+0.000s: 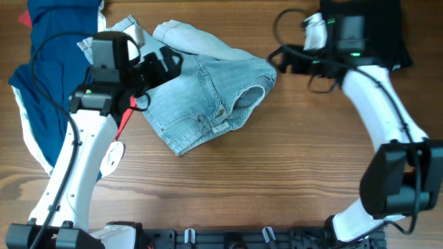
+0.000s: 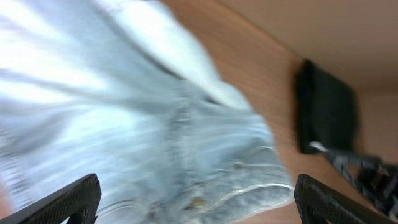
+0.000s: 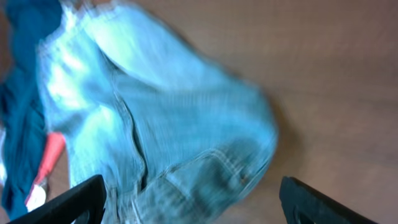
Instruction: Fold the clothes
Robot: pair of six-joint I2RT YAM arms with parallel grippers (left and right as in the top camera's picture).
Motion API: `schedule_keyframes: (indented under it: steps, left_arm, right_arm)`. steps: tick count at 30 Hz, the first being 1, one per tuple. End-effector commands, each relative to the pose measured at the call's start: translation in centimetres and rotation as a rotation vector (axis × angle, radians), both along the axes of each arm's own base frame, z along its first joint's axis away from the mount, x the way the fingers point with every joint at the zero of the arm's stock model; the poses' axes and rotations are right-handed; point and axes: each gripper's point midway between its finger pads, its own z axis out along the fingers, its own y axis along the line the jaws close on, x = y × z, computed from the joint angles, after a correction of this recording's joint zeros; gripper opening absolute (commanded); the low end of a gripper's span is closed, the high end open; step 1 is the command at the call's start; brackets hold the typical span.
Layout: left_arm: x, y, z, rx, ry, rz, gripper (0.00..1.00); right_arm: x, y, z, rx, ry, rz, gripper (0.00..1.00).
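1. Spanning every view, the wooden table [image 1: 297, 173] carried all the clothes, and its near edge was cut off behind the arm bases.
2. The navy garment [image 1: 48, 76] lay at the far left. The frame cropped its top, and the left arm partly covered it. A red strip and white parts showed beside that arm.
3. The pale denim shorts [image 1: 208, 90] lay crumpled near the table's middle, just right of the navy garment. Their left portion was hidden under the left arm's wrist. Both wrist views showed them only as a blur, so the stitching was barely readable.
4. A black garment [image 1: 387, 34] sat in the far right corner, cropped by the frame and overlapped by the right arm.
5. The left gripper [image 1: 163, 66] hung over the shorts' left part with its jaws wide apart and nothing between them. It was not touching the cloth.
6. The right gripper [image 1: 277, 59] was just beside the shorts' right edge, with its jaws likewise spread and empty.
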Motion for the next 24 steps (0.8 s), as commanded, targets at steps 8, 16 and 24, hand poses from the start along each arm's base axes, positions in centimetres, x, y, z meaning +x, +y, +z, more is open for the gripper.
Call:
schedule_keyframes:
  steps: [8, 16, 24]
  left_arm:
    - [-0.6, 3.1, -1.9, 0.144, 0.053, 0.077, 1.00]
    - [-0.6, 3.2, -1.9, 0.151, 0.051, 0.070, 1.00]
    - [-0.3, 3.8, -2.8, 0.210, 0.059, 0.060, 1.00]
  right_arm:
    - [-4.9, 4.0, -7.7, -0.014, 0.363, 0.032, 0.87]
    - [-6.3, 1.2, -8.8, -0.074, 0.467, -0.049, 0.04]
    - [-8.7, -8.6, -9.7, -0.151, 0.624, -0.221, 0.04]
